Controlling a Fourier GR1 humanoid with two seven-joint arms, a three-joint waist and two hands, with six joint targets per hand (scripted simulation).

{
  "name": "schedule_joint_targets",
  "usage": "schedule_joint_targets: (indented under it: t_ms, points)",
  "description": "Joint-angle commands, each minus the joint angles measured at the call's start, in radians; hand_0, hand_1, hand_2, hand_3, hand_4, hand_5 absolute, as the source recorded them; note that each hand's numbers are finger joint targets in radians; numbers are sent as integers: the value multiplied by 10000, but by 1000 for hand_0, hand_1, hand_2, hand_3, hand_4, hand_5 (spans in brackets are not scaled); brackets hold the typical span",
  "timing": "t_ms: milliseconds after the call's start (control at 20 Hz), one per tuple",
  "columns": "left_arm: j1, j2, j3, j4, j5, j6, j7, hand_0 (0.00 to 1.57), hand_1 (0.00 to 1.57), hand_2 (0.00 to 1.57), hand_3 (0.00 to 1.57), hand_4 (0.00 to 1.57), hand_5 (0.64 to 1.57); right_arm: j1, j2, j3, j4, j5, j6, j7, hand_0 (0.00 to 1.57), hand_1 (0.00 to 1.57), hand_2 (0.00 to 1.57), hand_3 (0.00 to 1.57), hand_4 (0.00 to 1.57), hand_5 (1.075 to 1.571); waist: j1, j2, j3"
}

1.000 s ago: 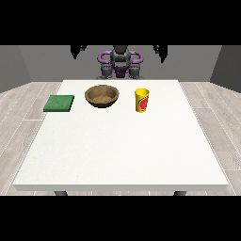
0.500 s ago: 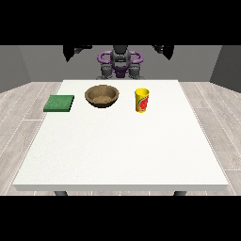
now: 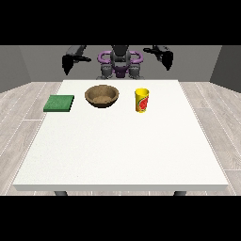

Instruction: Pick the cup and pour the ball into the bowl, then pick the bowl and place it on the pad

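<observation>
A large white surface [image 3: 120,150] is filling most of the view, with the robot [image 3: 120,63] standing behind its far edge. Three things are sitting in a row close to that far edge. A flat green pad [image 3: 59,103] is lying near the far corner at the view's left, jutting a little over the left edge. A brown wooden bowl [image 3: 101,95] is resting beside it, a little left of the middle of the far edge, apart from the pad. A yellow cup [image 3: 142,100] with a red mark on its side is standing upright next to the bowl, a little right of the middle, not touching it. The ball cannot be seen from this angle.

Both arms are held raised and spread wide behind the far edge, above the height of the surface. The robot hand at the view's left [image 3: 68,61] is hanging over the floor just beyond the far left corner, well apart from the pad. The robot hand at the view's right [image 3: 165,57] is hanging near the far edge, well apart from the cup. Neither is touching or holding anything, and whether the fingers are apart or together cannot be told.

The whole near half of the surface, and its right side, are lying bare.
</observation>
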Motion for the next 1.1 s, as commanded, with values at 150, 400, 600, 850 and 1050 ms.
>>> schedule_joint_targets:
  t_ms: [150,400,600,850,1050]
  points:
    - [-1351,220,599,2168,5,-66,-1791,0,0,0,0,0,1390,-1388,-333,-316,1030,-12,190,-564,0,0,0,0,0,1569,-214,1291,-3]
    - [-1795,63,638,4013,-468,228,-3342,0,0,0,0,0,1358,-1775,-149,-126,1150,218,58,-962,0,0,0,0,0,1569,-519,1637,-3]
    - [-2278,-275,308,4997,-698,500,-3629,0,0,0,0,0,1382,-2407,52,-41,1686,337,-395,-501,0,0,0,0,0,1570,-308,1217,-3]
    - [-2802,271,1143,6426,-335,330,-4850,0,0,0,0,0,1379,-2506,-488,-284,1687,-32,368,-761,0,0,0,0,0,1570,-775,1921,-6]
    - [-3199,116,985,7419,-669,750,-5285,0,0,0,0,0,1341,-2993,-752,-546,1871,-274,431,-490,0,0,0,0,0,1570,-865,1957,-5]
